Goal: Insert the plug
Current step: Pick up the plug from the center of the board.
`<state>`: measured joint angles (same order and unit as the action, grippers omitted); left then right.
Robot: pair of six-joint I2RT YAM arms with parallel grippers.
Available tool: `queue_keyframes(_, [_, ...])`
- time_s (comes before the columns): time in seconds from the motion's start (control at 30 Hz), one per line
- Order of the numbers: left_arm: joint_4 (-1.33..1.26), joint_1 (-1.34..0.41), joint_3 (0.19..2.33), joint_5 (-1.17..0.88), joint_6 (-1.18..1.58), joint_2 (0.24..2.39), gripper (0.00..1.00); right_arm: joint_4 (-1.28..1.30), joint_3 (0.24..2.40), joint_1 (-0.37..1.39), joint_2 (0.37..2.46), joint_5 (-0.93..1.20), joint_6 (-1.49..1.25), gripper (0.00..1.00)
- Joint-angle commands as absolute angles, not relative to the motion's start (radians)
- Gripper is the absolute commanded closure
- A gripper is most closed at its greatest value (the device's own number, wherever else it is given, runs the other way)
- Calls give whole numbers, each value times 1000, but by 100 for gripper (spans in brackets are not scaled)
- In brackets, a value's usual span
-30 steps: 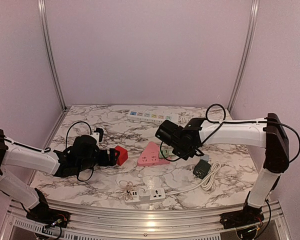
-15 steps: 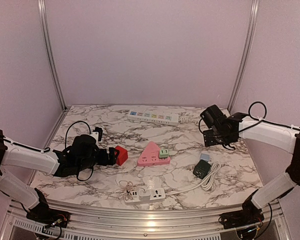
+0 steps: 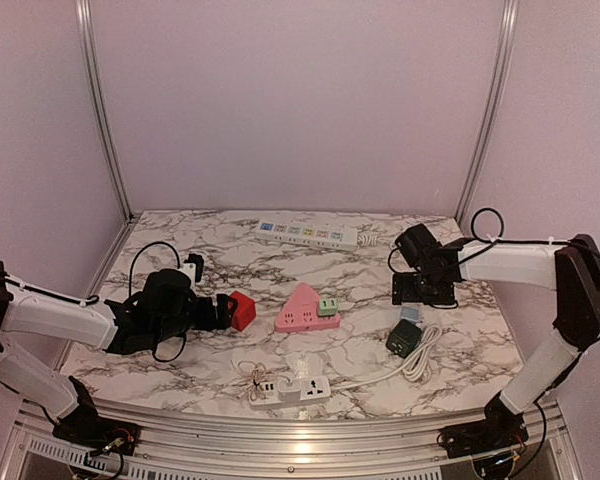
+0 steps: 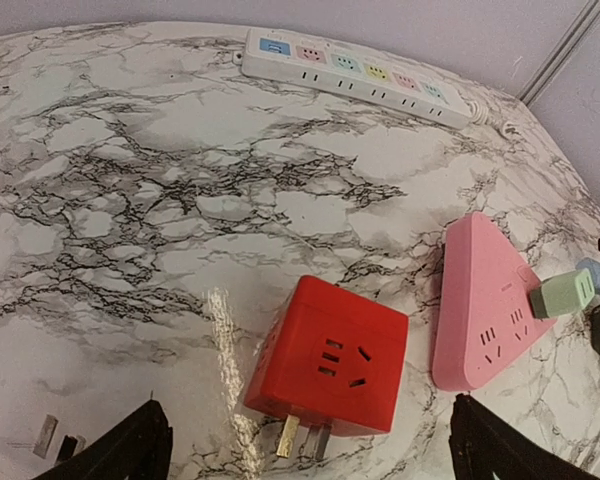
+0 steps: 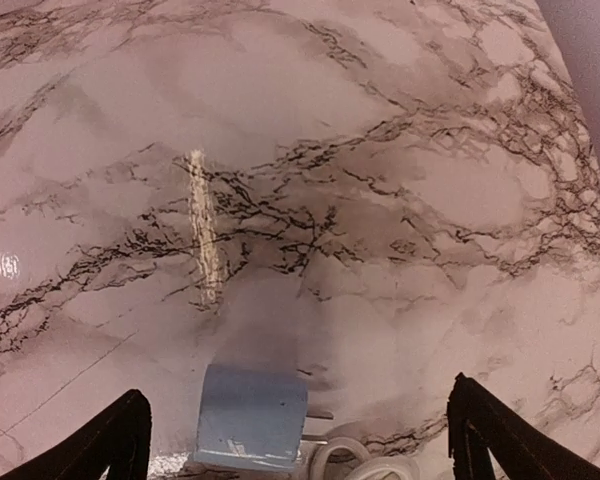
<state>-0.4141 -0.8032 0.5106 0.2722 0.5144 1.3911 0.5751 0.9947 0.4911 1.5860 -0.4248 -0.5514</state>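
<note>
Left claw (image 3: 218,312): we see it low over the left half of the bench (image 3: 170,232), jaws spread wide, holding nothing.
Left fingers (image 4: 130,452): in the wrist view we see one dark finger in each bottom corner, both clear of the plug.
Red plug (image 4: 330,355): we find this cube lying on the marble just in front of the left claw, in line with the gap between its fingers. Its socket face is turned up and its brass prongs (image 4: 300,436) point back toward the claw. A gap shows on either side.
Pink socket block (image 3: 302,308): a triangular block lying flat just to the right of the red plug, close to it but apart.
Green adapter (image 3: 327,305): we see it against the pink block's right edge.
Right claw (image 5: 298,390): over the right half of the bench, pointing down, jaws as wide as the left's and gripping nothing.
Blue adapter (image 5: 250,415): we see it at the bottom of the right wrist view, between the right fingers and nearer the left one, untouched.
Dark green adapter (image 3: 402,339): just in front of the blue one, with a coiled white cable (image 3: 426,352) beside it.
Short power strip (image 3: 302,389): near the front edge, joined to that cable.
Long power strip (image 3: 308,234): we see it along the back of the bench, well apart from both claws.
</note>
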Motion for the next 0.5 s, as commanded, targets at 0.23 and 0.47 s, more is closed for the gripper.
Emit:
queue_keyframes(0.23, [-441, -793, 398, 519, 526, 1121, 1, 452, 963, 482, 1658, -267, -549, 15])
queue_keyframes(0.47, [-506, -793, 323, 555, 522, 1012, 1, 389, 1031, 477, 1743, -194, -494, 16])
